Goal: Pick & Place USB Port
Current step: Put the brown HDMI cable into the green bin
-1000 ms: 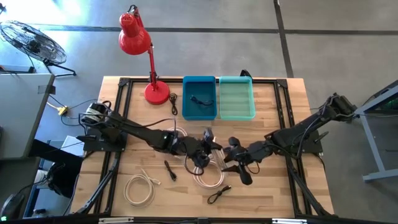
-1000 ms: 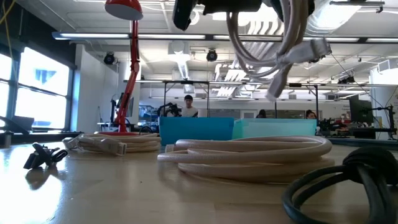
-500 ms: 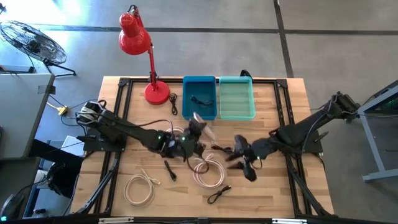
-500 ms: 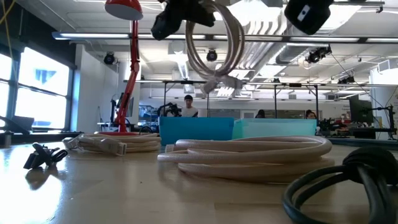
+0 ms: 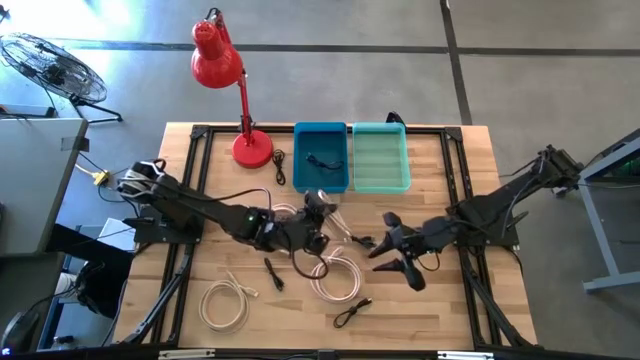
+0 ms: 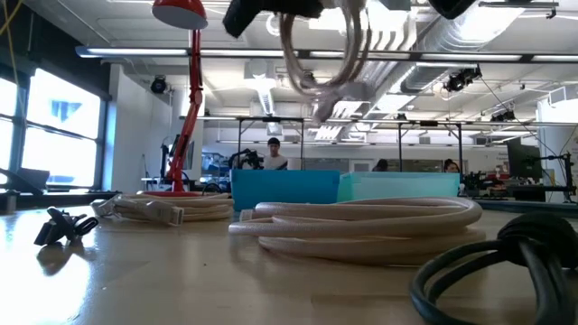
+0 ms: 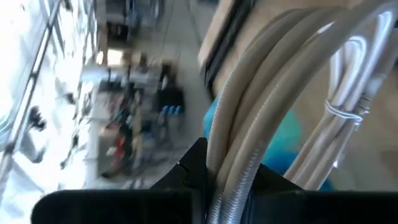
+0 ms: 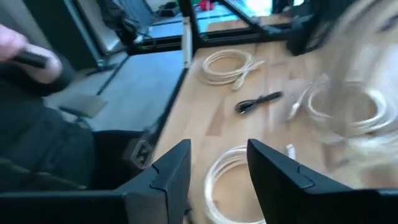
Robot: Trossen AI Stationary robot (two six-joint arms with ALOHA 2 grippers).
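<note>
Pale wood table [image 5: 450,300], glossy plastic bins [image 5: 322,180], rubbery cables [image 5: 225,305]

Red lamp [image 5: 218,62], blue bin [image 5: 320,158]

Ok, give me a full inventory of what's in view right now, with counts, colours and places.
Lamp: one, red, base on the table's far left.
Bins: two; dark blue bin holding a black cable, teal bin beside it, at the far edge.
White cable coils on the table: three; near left, centre, one partly under the left arm.
Held cable coil: one, white, lifted off the table.
Black cables on the table: four; one by the lamp base, three around the centre.
Fan: one, on the floor, far left.
Left gripper: shut on the held cable coil.
Right gripper: open, empty, right of centre.
</note>
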